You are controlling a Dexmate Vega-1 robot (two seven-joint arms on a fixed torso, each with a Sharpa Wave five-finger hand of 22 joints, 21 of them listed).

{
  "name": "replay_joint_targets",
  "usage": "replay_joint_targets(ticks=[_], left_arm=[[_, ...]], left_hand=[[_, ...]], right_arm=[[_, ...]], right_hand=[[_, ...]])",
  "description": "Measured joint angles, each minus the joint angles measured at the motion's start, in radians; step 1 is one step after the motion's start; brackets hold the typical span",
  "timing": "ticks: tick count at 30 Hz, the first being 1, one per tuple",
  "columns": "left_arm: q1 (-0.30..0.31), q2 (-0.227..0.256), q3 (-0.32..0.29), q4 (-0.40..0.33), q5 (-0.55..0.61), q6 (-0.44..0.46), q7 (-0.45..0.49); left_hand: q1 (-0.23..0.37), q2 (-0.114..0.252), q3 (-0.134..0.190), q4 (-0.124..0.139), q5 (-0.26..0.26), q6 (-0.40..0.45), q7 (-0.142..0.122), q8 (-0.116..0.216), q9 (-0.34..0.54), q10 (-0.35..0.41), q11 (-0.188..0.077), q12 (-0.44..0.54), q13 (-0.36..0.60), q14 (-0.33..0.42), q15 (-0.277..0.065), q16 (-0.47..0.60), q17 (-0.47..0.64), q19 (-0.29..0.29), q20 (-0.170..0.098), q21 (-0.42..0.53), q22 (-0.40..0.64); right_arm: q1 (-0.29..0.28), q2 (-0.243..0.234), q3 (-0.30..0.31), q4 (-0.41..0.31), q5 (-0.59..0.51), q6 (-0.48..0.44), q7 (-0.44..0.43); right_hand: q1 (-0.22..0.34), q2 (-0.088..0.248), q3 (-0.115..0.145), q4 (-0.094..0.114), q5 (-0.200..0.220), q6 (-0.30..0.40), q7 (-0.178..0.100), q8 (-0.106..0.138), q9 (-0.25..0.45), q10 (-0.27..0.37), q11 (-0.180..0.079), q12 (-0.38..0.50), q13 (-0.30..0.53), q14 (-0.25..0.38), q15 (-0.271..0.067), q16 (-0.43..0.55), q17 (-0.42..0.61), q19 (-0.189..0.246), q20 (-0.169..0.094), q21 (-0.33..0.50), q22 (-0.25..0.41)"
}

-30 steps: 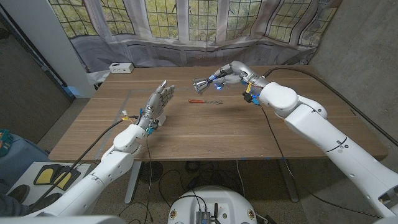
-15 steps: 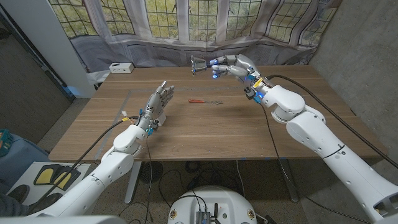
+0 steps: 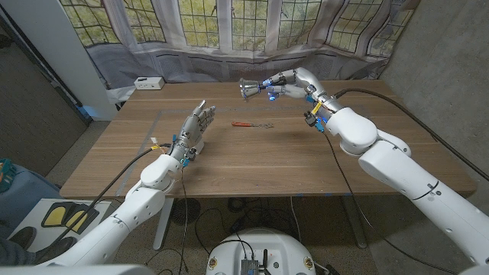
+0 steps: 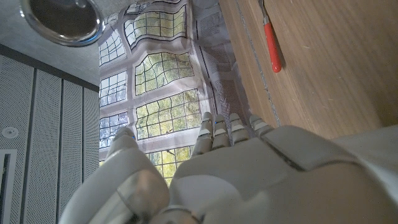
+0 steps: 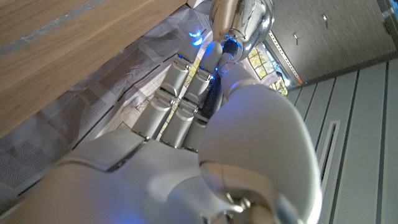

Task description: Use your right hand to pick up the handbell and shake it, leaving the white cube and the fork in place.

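One handbell (image 3: 248, 88), one fork (image 3: 252, 124) and one white box (image 3: 147, 82) are counted on or above one table (image 3: 252, 156); two robot hands are seen.

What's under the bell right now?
The bell is held up in the right hand, above the table's far part. Only bare wood shows beneath it; the fork lies nearer, off to the side. The white cube isn't under it.

right robot hand (image 3: 289, 82) swung handbell (image 3: 249, 88) slightly lower, seemingly rightward
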Motion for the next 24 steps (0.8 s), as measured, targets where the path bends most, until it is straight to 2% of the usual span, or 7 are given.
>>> replay_joint_targets(ticks=[8,9,12,13,18,19,24], left_arm=[[0.0,0.0,0.003,0.0,0.0,0.0,-0.003],[0.0,0.0,0.004,0.0,-0.001,0.0,-0.006],[0.0,0.0,0.005,0.002,-0.001,0.0,-0.006],[-0.001,0.0,0.005,0.003,-0.002,0.0,-0.012],[-0.003,0.0,0.005,0.006,-0.002,0.0,-0.012],[-0.004,0.0,0.005,0.007,-0.005,0.0,-0.018],[-0.006,-0.001,0.005,0.013,-0.008,-0.004,-0.024]], left_hand=[[0.0,0.0,0.0,0.0,0.0,0.0,0.0,0.0,0.0,0.003,-0.004,0.0,0.0,0.0,0.0,0.0,0.0,0.0,0.0,0.0,0.0],[0.0,0.0,0.0,0.0,0.0,0.0,0.0,0.0,0.0,0.003,-0.004,0.0,0.0,0.0,0.0,0.0,0.0,0.0,0.0,0.0,0.0],[0.0,0.0,0.0,0.0,0.0,0.0,0.0,0.0,0.0,0.003,-0.004,0.0,0.0,0.0,0.0,0.0,0.0,0.0,0.0,0.0,0.0],[0.0,0.0,0.0,0.0,0.0,0.0,0.0,0.0,0.0,0.003,-0.004,0.0,0.0,0.0,0.0,0.0,0.0,0.0,0.0,0.0,0.0],[0.0,0.0,0.0,0.0,0.0,0.0,0.0,0.0,0.0,0.003,-0.004,0.0,0.0,0.0,0.0,0.0,0.0,0.0,0.0,0.0,0.0],[0.0,0.0,0.0,0.0,0.0,0.0,0.0,0.0,0.0,0.003,-0.004,0.0,0.0,0.0,0.0,0.0,0.0,0.0,0.0,0.0,0.0],[0.0,0.0,0.0,0.0,0.0,0.0,0.0,0.0,0.0,0.003,-0.004,0.0,0.0,0.0,0.0,0.0,0.0,0.0,0.0,0.0,0.0]], right_arm=[[0.036,-0.057,-0.067,-0.066,-0.222,-0.22,-0.006],[0.073,-0.082,-0.122,-0.095,-0.279,-0.277,0.011],[0.073,-0.082,-0.122,-0.095,-0.379,-0.376,0.054],[0.148,-0.115,-0.224,-0.129,-0.411,-0.41,0.072],[0.148,-0.115,-0.224,-0.129,-0.58,-0.578,0.169],[0.237,-0.151,-0.337,-0.146,-0.629,-0.626,0.203],[0.364,-0.194,-0.495,-0.143,-0.807,-0.798,0.345]], right_hand=[[0.0,0.0,0.0,0.0,0.0,0.004,-0.003,-0.008,0.005,0.0,0.0,0.001,0.0,0.0,0.0,-0.007,0.009,0.0,0.0,0.007,0.0],[0.0,0.0,0.0,0.0,0.0,0.003,-0.003,-0.008,0.005,0.0,0.0,0.001,0.0,0.0,0.0,-0.007,0.009,0.0,0.0,0.007,0.0],[0.0,0.0,-0.001,-0.001,0.0,0.003,-0.003,-0.008,0.005,0.002,-0.002,0.001,0.0,0.0,0.0,-0.007,0.009,0.0,0.0,0.008,0.0],[0.0,0.0,-0.001,-0.001,0.0,0.003,-0.003,-0.008,0.005,0.002,-0.002,0.001,0.0,0.0,0.0,-0.009,0.009,0.0,0.0,0.008,0.0],[0.0,-0.001,-0.001,-0.001,-0.001,0.003,-0.003,-0.008,0.005,0.002,-0.002,0.001,0.0,0.0,0.0,-0.011,0.009,0.0,0.0,0.008,0.0],[0.0,0.0,-0.001,-0.002,-0.001,0.004,-0.004,-0.008,0.005,0.002,-0.002,0.001,0.0,0.0,0.0,-0.015,0.009,0.0,0.0,0.008,0.0],[0.0,-0.001,-0.002,-0.002,-0.001,0.009,-0.009,-0.008,0.005,0.002,-0.002,-0.001,0.0,0.0,0.0,-0.015,0.013,-0.005,-0.005,0.01,0.0]])
